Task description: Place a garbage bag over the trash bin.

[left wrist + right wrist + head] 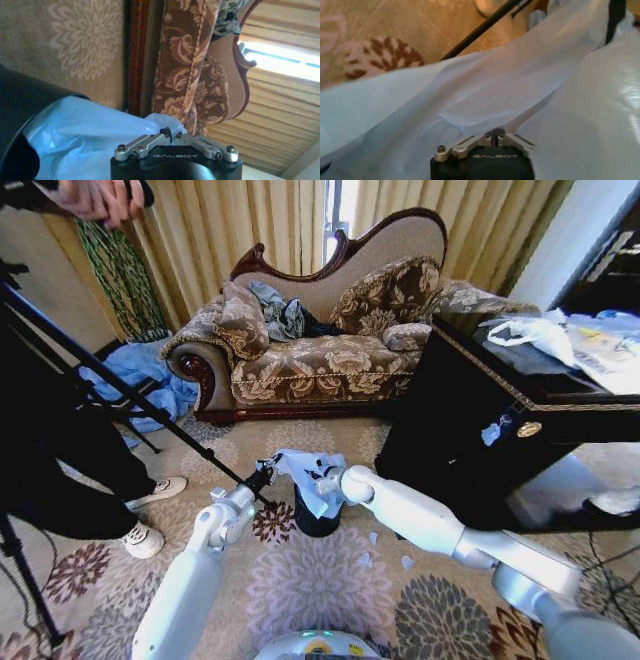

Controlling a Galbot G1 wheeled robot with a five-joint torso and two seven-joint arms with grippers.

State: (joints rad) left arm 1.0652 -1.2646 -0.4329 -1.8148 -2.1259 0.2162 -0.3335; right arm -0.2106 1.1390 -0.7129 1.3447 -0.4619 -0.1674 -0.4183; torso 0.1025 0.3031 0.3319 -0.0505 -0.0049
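Note:
The small black trash bin (316, 520) stands on the patterned carpet between my two arms. The pale blue-white garbage bag (308, 468) is stretched over its top, held from both sides. My left gripper (266, 477) is at the bag's left edge, beside the bin rim. In the left wrist view the left gripper (173, 135) is shut on a fold of the garbage bag (85, 135), with the bin's dark wall (22, 112) beside it. My right gripper (326, 481) sits over the bin's right side. In the right wrist view it (494, 134) is pinched on the bag's film (520, 86).
An ornate floral sofa (320, 360) stands behind the bin. A black cabinet (470, 430) is close on the right. A tripod leg (130, 395) slants down to the carpet near my left gripper. A person's shoes (145, 535) and a blue cloth heap (140, 380) are on the left.

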